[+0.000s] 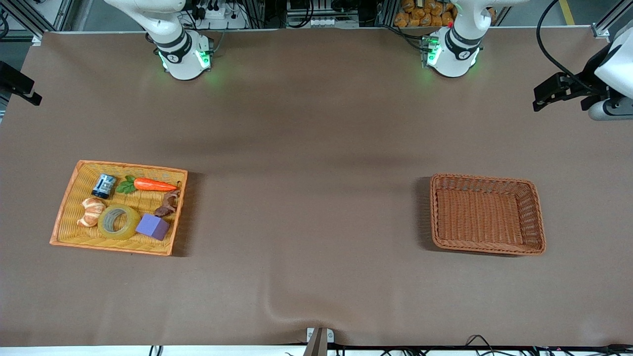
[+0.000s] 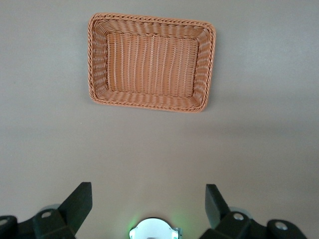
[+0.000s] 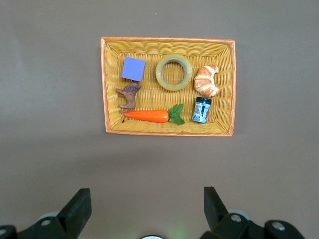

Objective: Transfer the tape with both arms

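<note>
White arms [image 1: 173, 44], black bands, green lights

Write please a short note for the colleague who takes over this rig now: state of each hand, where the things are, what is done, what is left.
Left hand: open, holds nothing, waits high over the table near the empty brown wicker basket.
Right hand: open, holds nothing, high over the table near the yellow woven tray.
The translucent yellowish roll of packing tape lies flat in that tray, between the purple cube and the croissant.
Done: nothing; the tape is untouched.
Left: pick it up, pass it between the arms, probably place it in the brown basket.
</note>
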`<act>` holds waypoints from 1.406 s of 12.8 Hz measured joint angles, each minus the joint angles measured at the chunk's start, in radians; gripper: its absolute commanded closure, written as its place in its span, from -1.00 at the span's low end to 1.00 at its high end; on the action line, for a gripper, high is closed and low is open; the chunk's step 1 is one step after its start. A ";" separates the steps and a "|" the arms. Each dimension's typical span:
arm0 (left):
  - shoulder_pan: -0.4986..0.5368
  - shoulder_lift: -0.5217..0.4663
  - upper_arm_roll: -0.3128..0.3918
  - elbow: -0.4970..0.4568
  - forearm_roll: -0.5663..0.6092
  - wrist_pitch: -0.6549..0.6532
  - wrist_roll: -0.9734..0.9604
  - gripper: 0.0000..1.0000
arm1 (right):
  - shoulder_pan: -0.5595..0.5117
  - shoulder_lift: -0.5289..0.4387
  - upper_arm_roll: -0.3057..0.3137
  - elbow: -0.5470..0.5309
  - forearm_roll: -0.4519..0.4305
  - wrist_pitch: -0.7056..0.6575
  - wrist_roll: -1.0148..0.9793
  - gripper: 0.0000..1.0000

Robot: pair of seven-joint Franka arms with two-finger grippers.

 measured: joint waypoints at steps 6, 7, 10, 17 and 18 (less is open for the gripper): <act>0.002 0.000 0.001 0.004 0.000 -0.007 0.000 -1.00 | 0.000 0.000 0.000 -0.001 0.000 0.000 0.000 -1.00; 0.003 0.000 0.002 0.005 0.000 -0.007 0.000 -1.00 | 0.000 0.000 0.000 -0.001 0.000 0.000 0.000 -1.00; 0.002 0.000 0.001 0.005 0.000 -0.007 0.000 -1.00 | 0.000 0.000 -0.002 -0.001 0.000 -0.006 0.000 -1.00; 0.000 0.004 -0.002 0.005 0.000 -0.011 0.000 -1.00 | 0.000 0.004 -0.001 -0.005 0.000 -0.016 0.000 -1.00; 0.000 0.004 -0.002 0.005 0.000 -0.011 0.000 -1.00 | 0.000 0.005 -0.001 -0.005 0.000 -0.016 0.000 -1.00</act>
